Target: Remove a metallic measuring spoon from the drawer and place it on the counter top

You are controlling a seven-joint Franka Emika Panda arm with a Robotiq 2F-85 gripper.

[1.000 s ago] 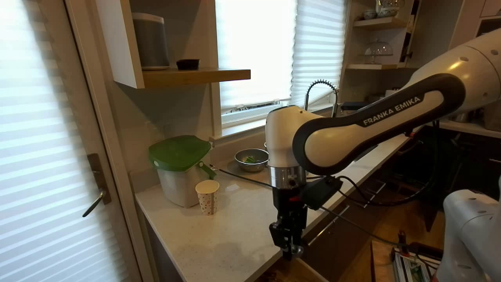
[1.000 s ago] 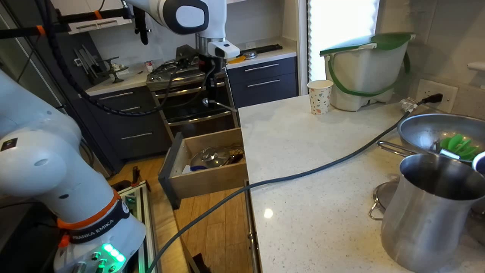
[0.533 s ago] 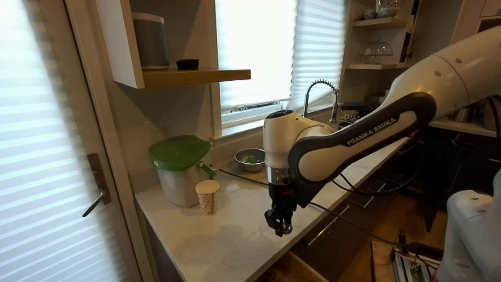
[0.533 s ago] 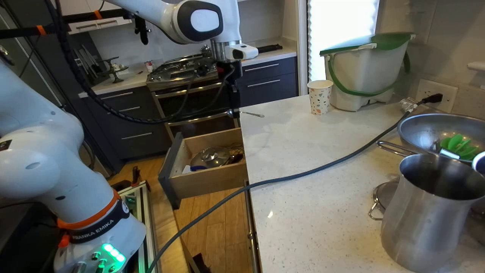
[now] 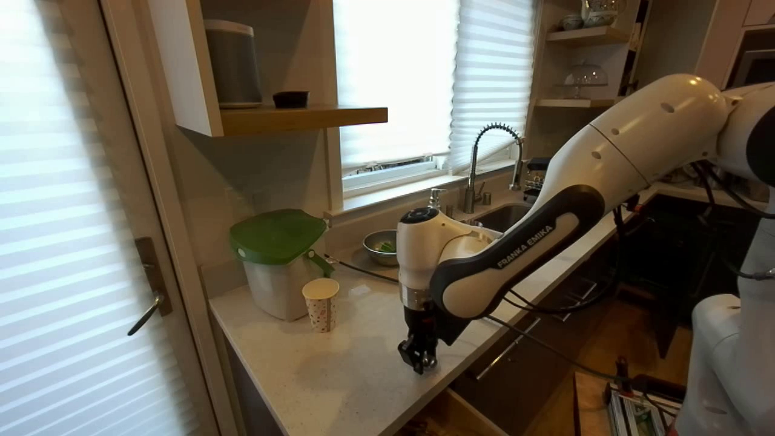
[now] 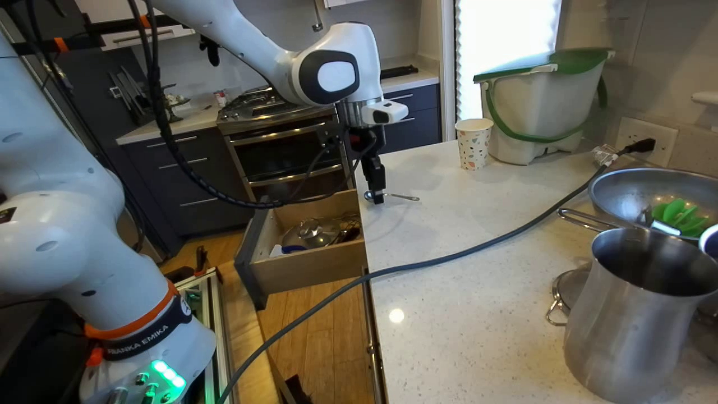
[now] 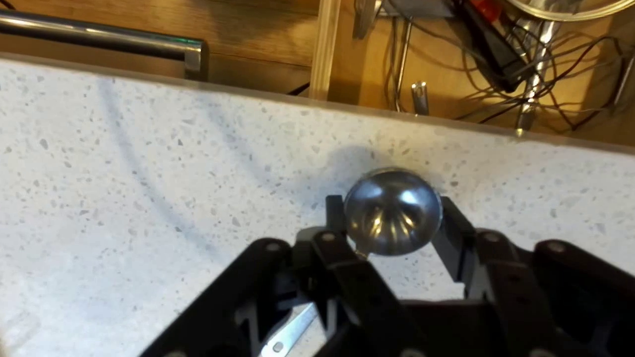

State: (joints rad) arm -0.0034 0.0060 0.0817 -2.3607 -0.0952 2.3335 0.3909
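The claw is closed on the round bowl of the metallic measuring spoon, with one of its black fingers against either side in the wrist view. The spoon's handle slants out beneath one finger's linkage and ends in a small hole. All of this sits over the worktop, just inside its front edge; whether the spoon touches the surface, I cannot tell. In an exterior view the spoon lies close to level, its handle pointing inward from that edge.

In both exterior views the claw points down, leaning only a little. Above it the wrist stands upright, and there the arm folds sharply: the forearm climbs at a slant to a rounded joint well above the worktop. A black hose droops from the arm in a long loop.

Beside the claw, below the edge, the drawer stands open, holding a round shiny lid and utensils. Elsewhere on the worktop, a spotted paper cup stands upright just beside a pale bin with a green lid. A grey cord crosses the surface to a wall outlet, near a steel bowl and a tall steel pitcher.
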